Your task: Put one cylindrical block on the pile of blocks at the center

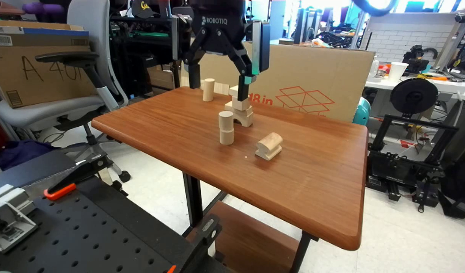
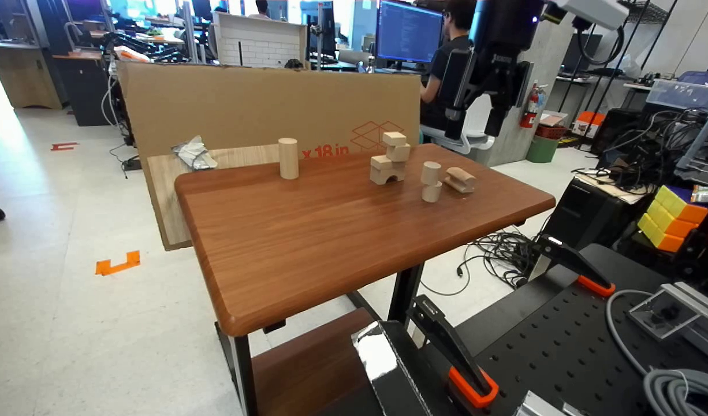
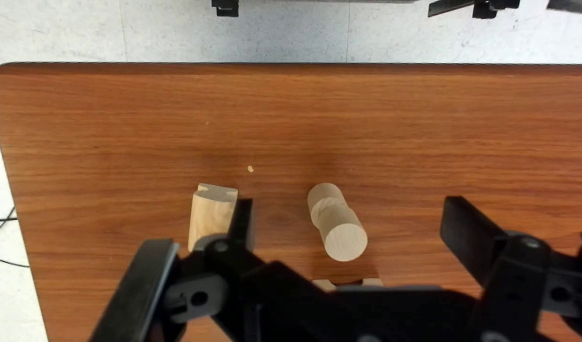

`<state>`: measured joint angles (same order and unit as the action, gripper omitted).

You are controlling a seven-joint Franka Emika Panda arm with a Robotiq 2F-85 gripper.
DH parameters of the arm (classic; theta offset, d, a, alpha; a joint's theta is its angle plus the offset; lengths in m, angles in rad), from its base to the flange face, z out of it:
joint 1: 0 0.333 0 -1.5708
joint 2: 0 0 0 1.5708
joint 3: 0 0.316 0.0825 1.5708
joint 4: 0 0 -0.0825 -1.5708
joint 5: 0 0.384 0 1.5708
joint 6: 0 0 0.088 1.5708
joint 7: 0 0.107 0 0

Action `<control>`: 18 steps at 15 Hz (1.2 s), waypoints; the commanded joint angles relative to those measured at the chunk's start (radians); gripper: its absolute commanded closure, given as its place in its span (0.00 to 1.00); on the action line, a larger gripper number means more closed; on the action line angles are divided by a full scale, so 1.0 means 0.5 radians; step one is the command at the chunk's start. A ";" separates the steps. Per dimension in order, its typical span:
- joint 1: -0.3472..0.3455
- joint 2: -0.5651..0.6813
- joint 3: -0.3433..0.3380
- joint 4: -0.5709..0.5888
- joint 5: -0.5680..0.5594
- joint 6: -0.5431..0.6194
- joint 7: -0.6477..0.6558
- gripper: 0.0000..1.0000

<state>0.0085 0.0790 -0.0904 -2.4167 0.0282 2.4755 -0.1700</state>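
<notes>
Cylindrical block (image 2: pixel 431 173): likely the upper of two stacked, at 4 o'clock from the pile of blocks (image 2: pixel 397 153) in an exterior view. Your gripper (image 1: pixel 219 93) is spread wide, empty. Descend centred, pinch above the lower cylinder (image 1: pixel 227 137), lift straight up before crossing.

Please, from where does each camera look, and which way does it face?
In an exterior view: raised, bench lower left; looks across table to cardboard; open jaws at top.
In an exterior view: raised, bench lower right; looks toward cardboard; jaws upper right.
Wrist view: above table, facing down; jaws along bottom.
Both exterior views share the pile and cardboard.
</notes>
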 commanded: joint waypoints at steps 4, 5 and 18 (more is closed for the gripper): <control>-0.036 0.231 0.064 0.169 -0.027 0.035 0.061 0.00; -0.035 0.261 0.068 0.187 -0.033 0.037 0.068 0.00; 0.003 0.577 0.078 0.433 -0.180 0.007 0.184 0.51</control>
<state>0.0090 0.3377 -0.0620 -2.2358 -0.0226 2.4755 -0.1080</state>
